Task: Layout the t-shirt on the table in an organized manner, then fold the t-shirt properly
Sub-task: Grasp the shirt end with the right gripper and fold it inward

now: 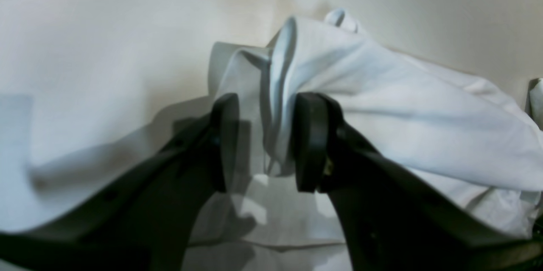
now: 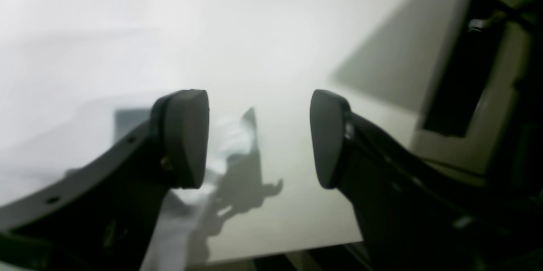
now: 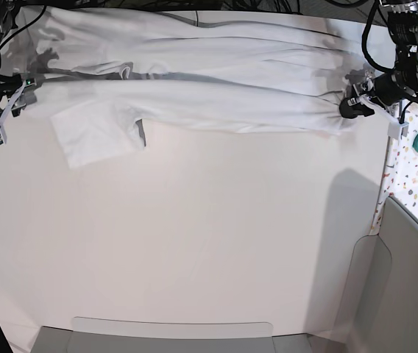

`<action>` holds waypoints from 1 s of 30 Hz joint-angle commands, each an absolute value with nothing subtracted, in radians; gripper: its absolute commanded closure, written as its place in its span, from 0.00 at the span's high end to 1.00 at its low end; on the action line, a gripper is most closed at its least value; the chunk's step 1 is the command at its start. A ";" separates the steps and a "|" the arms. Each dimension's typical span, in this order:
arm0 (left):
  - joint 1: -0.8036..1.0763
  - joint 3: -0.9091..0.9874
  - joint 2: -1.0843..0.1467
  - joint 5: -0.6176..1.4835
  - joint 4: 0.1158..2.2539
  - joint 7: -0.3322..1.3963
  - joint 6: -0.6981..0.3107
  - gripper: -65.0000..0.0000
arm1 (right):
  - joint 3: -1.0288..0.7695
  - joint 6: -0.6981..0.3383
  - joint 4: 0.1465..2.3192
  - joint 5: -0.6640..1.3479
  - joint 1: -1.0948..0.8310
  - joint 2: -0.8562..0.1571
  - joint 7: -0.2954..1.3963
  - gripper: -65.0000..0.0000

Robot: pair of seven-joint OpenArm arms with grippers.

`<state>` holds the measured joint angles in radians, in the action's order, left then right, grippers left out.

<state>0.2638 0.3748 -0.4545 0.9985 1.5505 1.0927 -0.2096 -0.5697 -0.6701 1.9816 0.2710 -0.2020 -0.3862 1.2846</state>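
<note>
1. Two hazards. Left gripper: jaws parted around a bunched fold of the t-shirt; it may snag on retreat.
2. Right gripper: jaws open, empty.
3. T-shirt stretched along the surface far edge; creases may persist.

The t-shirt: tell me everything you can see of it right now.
The t-shirt is plain white soft cloth, wrinkled, stretched in a long band across the far side of the table. One short sleeve lies flat, pointing toward the near side. At the end by the terrazzo strip, a bunched fold sits between the parted jaws of the left gripper. The right gripper is open with nothing between its jaws.
</note>
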 commanded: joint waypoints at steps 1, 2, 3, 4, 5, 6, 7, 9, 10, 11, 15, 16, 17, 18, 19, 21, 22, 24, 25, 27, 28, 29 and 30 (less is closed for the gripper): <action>0.259 0.383 -0.473 1.007 1.563 1.078 -0.213 0.34 | -0.576 -0.671 1.989 0.280 -0.163 -0.390 1.265 0.57; 0.259 0.383 -0.476 1.007 1.561 1.078 -0.213 0.34 | -0.576 -0.671 1.983 0.280 -0.140 -0.377 1.265 0.57; 0.259 0.383 -0.476 1.007 1.561 1.078 -0.213 0.34 | -0.575 -0.671 1.972 0.280 -0.117 -0.360 1.265 0.57; 0.259 0.383 -0.476 1.007 1.561 1.078 -0.213 0.34 | -0.573 -0.671 1.957 0.280 -0.093 -0.346 1.265 0.57; 0.259 0.383 -0.478 1.007 1.561 1.078 -0.213 0.34 | -0.567 -0.671 1.929 0.280 -0.064 -0.328 1.267 0.57; 0.259 0.383 -0.478 1.007 1.561 1.078 -0.213 0.34 | -0.552 -0.671 1.888 0.280 -0.038 -0.309 1.267 0.57; 0.259 0.383 -0.476 1.007 1.561 1.078 -0.213 0.34 | -0.532 -0.673 1.847 0.280 -0.010 -0.300 1.267 0.57; 0.257 0.381 -0.475 1.007 1.561 1.078 -0.213 0.34 | -0.489 -0.673 1.750 0.280 0.036 -0.291 1.260 0.57; 0.257 0.380 -0.475 1.007 1.561 1.078 -0.213 0.34 | -0.473 -0.673 1.707 0.280 0.053 -0.288 1.257 0.57; 0.257 0.378 -0.475 1.007 1.560 1.078 -0.213 0.34 | -0.456 -0.674 1.655 0.280 0.076 -0.283 1.257 0.57; 0.257 0.377 -0.475 1.007 1.557 1.078 -0.213 0.34 | -0.426 -0.674 1.489 0.318 0.128 -0.260 1.204 0.57; 0.257 0.375 -0.475 1.007 1.557 1.078 -0.213 0.34 | -0.418 -0.674 1.458 0.331 0.139 -0.260 1.202 0.57; 0.257 0.375 -0.473 1.007 1.557 1.078 -0.213 0.34 | -0.407 -0.674 1.422 0.340 0.154 -0.260 1.202 0.57; 0.257 0.375 -0.473 1.007 1.557 1.078 -0.213 0.34 | -0.400 -0.674 1.395 0.349 0.162 -0.260 1.202 0.57; 0.257 0.375 -0.473 1.007 1.557 1.078 -0.213 0.34 | -0.392 -0.674 1.374 0.354 0.170 -0.260 1.202 0.57; 0.257 0.375 -0.472 1.007 1.557 1.078 -0.213 0.34 | -0.369 -0.674 1.348 0.371 0.174 -0.260 1.202 0.56; 0.257 0.375 -0.472 1.007 1.557 1.078 -0.213 0.34 | -0.357 -0.674 1.345 0.383 0.174 -0.260 1.202 0.55; 0.257 0.375 -0.472 1.007 1.557 1.078 -0.213 0.34 | -0.320 -0.674 1.340 0.424 0.173 -0.260 1.202 0.41; 0.257 0.375 -0.472 1.007 1.557 1.078 -0.213 0.34 | -0.308 -0.674 1.342 0.444 0.173 -0.260 1.202 0.28; 0.257 0.375 -0.470 1.007 1.557 1.078 -0.213 0.34 | -0.298 -0.673 1.346 0.467 0.173 -0.260 1.204 0.00; 0.257 0.375 -0.470 1.007 1.557 1.078 -0.213 0.34 | -0.298 -0.673 1.351 0.478 0.173 -0.260 1.207 0.00; 0.257 0.375 -0.467 1.007 1.557 1.078 -0.213 0.34 | -0.298 -0.673 1.368 0.486 0.171 -0.260 1.208 0.00; 0.257 0.375 -0.458 1.007 1.557 1.078 -0.213 0.34 | -0.298 -0.673 1.406 0.493 0.163 -0.262 1.210 0.00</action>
<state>0.2607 0.3695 -0.4484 0.9966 1.5444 1.0920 -0.2100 -0.2974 -0.6682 1.3903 0.5098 0.1589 -0.2485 1.1809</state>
